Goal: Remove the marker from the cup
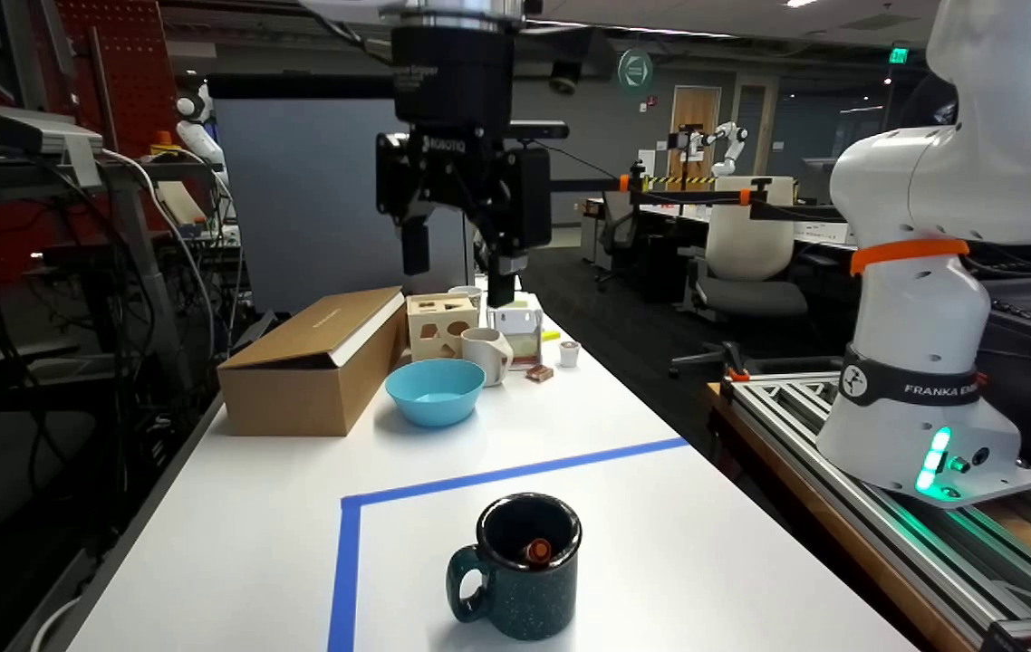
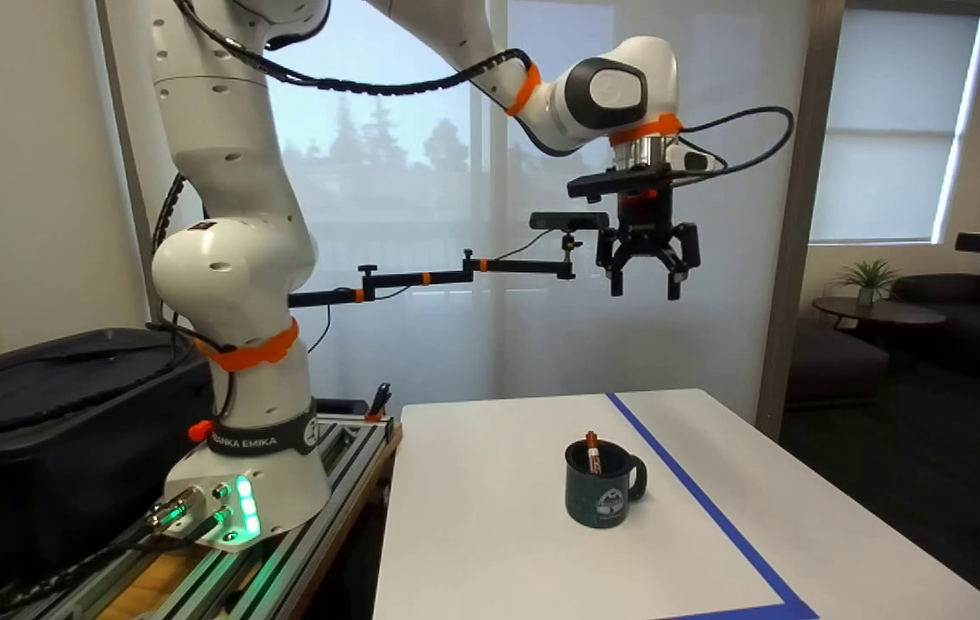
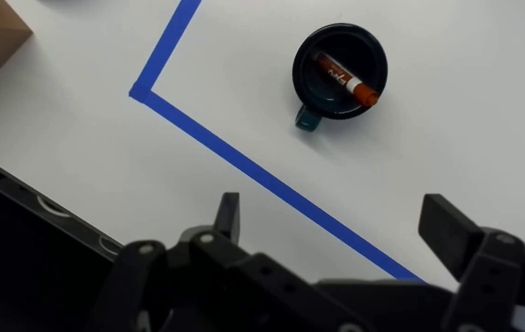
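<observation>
The cup (image 2: 586,492) is a squat dark teal thing, speckled, with a glossy near-black rim, a loop handle and a pale round logo printed on its side. It's sitting upright on the tabletop (image 2: 473,504). The marker (image 3: 343,76) is inside it, orangey-red with white lettering and a white band near its orange end. It's leaning at a slant, that end up by the rim. Lower end's kinda lost in the dark, even in the wrist view.
</observation>
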You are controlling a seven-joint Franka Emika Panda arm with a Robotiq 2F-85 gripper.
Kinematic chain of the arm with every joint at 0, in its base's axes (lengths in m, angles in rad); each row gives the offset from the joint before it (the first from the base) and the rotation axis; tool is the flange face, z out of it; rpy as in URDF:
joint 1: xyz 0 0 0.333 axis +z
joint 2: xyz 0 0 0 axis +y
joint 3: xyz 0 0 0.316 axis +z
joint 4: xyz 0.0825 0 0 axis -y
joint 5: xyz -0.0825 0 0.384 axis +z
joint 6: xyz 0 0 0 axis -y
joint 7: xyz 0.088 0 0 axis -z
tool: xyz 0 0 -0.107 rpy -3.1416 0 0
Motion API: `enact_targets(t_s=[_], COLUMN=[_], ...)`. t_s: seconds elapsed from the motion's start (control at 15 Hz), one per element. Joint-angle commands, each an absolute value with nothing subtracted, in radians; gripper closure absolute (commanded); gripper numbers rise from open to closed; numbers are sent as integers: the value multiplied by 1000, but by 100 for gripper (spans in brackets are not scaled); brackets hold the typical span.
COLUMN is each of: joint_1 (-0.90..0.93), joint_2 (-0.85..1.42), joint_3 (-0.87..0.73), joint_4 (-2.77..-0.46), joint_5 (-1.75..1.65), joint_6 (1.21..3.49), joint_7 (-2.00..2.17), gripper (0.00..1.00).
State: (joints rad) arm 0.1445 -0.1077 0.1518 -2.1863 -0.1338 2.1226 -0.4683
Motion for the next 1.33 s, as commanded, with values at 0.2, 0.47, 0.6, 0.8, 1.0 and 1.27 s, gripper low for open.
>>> enact_targets(t_s=[0.2, 0.47, 0.6, 0.8, 1.0, 1.27], joint_1=[152, 139, 138, 133, 131, 125], joint_2=[-77, -42, -37, -36, -24, -7], joint_3=[99, 103, 103, 100, 96, 98], joint_4=[-2354, -2347, -2343, -2343, -2369, -2402], joint_5=[73, 141, 138, 135, 212, 289], joint_6=[2398, 2363, 2363, 2356, 2335, 2312], joint_7=[-921, -968, -963, -958, -1050, -1216], gripper=[0, 0, 0, 0, 0, 0])
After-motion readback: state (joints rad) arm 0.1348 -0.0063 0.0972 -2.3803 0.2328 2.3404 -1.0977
